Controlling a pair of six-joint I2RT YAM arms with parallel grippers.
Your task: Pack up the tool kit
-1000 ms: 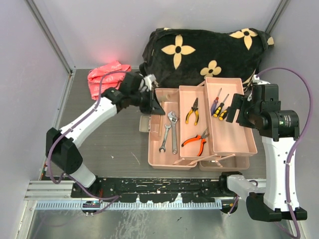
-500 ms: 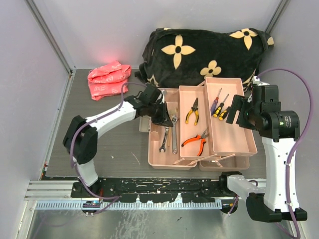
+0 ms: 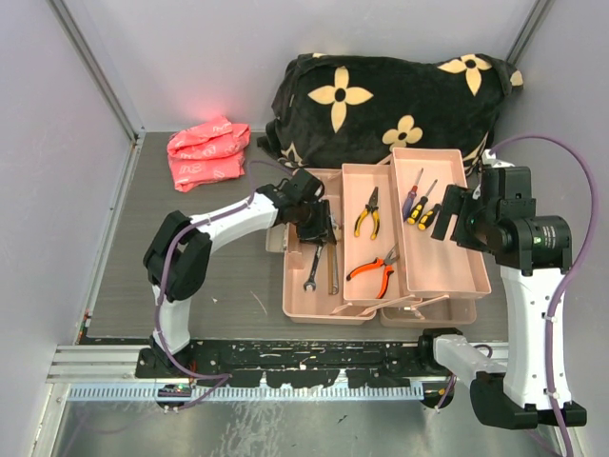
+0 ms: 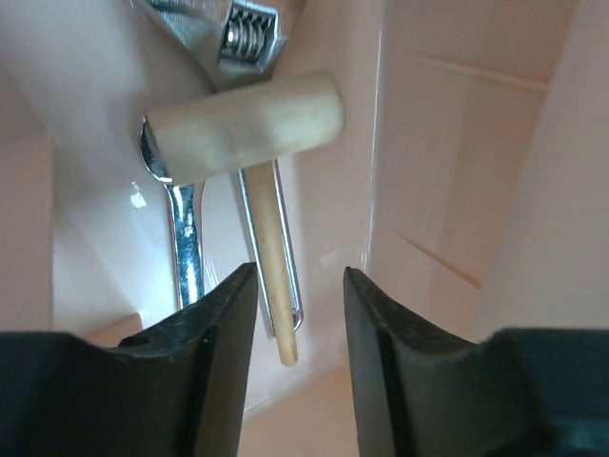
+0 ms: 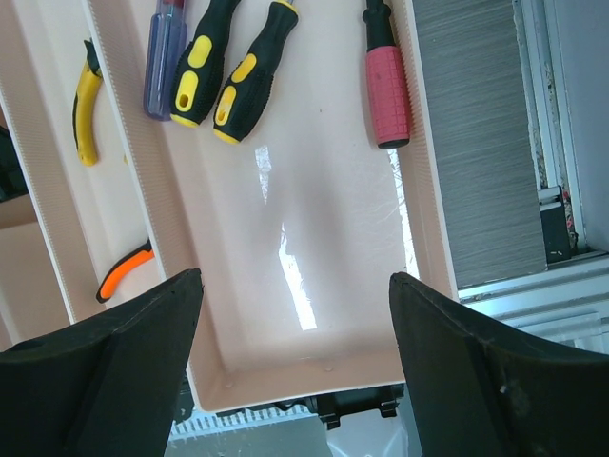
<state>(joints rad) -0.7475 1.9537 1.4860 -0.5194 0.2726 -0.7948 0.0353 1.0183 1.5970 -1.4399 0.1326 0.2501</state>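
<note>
Grey bench [image 3: 219, 276] with pale walls on three sides, seen from above. We see a salmon-pink toolbox [image 3: 442, 262] standing open near the middle of the bench, towards the right, its trays spread side by side. Behind it lies a black fabric with yellow flowers [image 3: 400, 95], and a bright pink bag [image 3: 207, 152] sits at the back left.

We see the left arm reach into the left tray [image 3: 297, 290]. Its wrist camera shows the left pincer [image 4: 298, 286] with its fingers apart, gripping nothing. Beyond the fingertips a small wooden mallet [image 4: 245, 126] lies in the tray, its pale head crossways and its handle pointing back towards the gap between the fingers. The mallet rests across silver wrenches [image 4: 186, 238], and the head of an adjustable wrench [image 4: 249, 33] shows just above it.

In the middle tray we see yellow-handled pliers [image 3: 368, 211] at the back and orange-handled pliers [image 3: 373, 268] nearer the front.

The right pincer [image 5: 295, 281] hovers above the right tray, spread wide and empty. Below it, at the far end of that tray, lie two black-and-yellow screwdrivers [image 5: 224, 57], a purple-handled screwdriver [image 5: 164, 57] and a red-handled tool [image 5: 388, 90]. The near half of that tray is bare plastic.
</note>
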